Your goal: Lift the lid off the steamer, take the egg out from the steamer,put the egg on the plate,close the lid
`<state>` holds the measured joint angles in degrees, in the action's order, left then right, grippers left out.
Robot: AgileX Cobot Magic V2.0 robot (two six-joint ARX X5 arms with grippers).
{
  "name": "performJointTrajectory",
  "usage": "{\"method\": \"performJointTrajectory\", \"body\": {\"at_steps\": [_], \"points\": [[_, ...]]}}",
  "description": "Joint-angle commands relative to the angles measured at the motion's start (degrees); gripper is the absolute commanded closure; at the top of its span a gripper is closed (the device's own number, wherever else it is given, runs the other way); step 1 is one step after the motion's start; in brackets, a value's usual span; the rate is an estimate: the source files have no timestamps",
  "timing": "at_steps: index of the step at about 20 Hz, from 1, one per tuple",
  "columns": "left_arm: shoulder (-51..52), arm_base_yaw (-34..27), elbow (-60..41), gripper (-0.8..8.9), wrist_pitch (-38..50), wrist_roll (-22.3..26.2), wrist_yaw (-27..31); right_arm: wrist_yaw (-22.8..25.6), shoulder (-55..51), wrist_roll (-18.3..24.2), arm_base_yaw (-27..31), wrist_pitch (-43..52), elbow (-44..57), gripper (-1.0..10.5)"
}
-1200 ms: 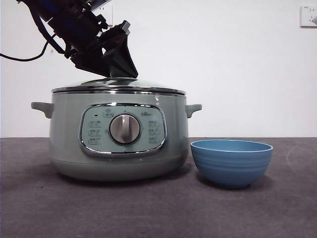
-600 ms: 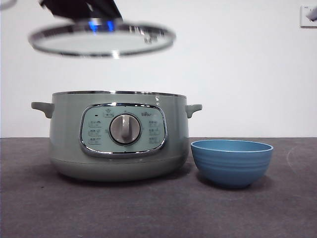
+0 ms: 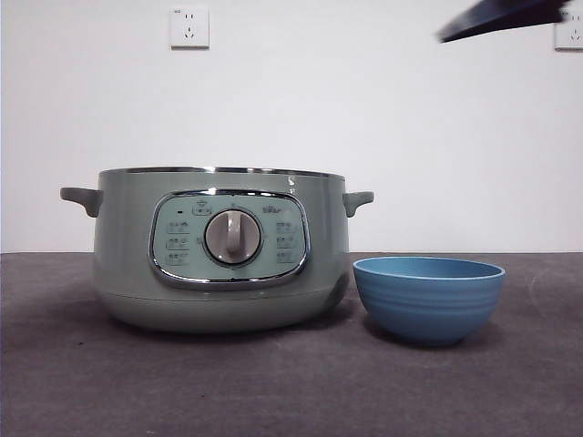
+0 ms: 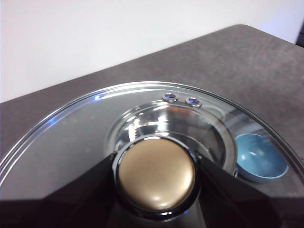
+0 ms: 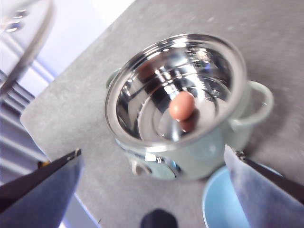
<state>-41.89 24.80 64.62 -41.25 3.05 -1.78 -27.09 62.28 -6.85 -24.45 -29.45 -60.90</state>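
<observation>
Lid gone from the front view.
Left gripper (image 4: pixel 156 178) clamps the lid (image 4: pixel 71 137) knob aloft; right gripper (image 5: pixel 152 190), jaws wide and empty, hovers up to the right of the open steamer (image 5: pixel 190 152) and egg (image 5: pixel 182 106).

Dark grey table (image 3: pixel 273 382) filling the lower third of the front frame. White wall (image 3: pixel 364 118) above. One white socket (image 3: pixel 189 26) near top, left of centre; another socket (image 3: pixel 569 35) cut off at upper right edge.

egg (image 5: pixel 182 105) inside steamer (image 3: pixel 219 250), plate (image 3: pixel 428 299) just right of steamer
</observation>
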Motion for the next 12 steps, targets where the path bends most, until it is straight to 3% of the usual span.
{"method": "performJointTrajectory", "body": {"at_steps": [1,6,12], "points": [[5.16,-0.04,0.35,8.22,0.42,-2.01,0.90,3.08,6.21,-0.79,-3.93,0.68,-5.18,4.4],[12.68,-0.04,0.35,8.22,-7.56,-3.52,1.77,10.67,24.00,-0.37,-10.93,-1.05,-20.26,4.4],[14.86,-0.04,0.35,8.22,-10.16,-3.45,1.70,17.94,42.93,2.25,-15.04,-3.17,-34.29,4.4]]}}
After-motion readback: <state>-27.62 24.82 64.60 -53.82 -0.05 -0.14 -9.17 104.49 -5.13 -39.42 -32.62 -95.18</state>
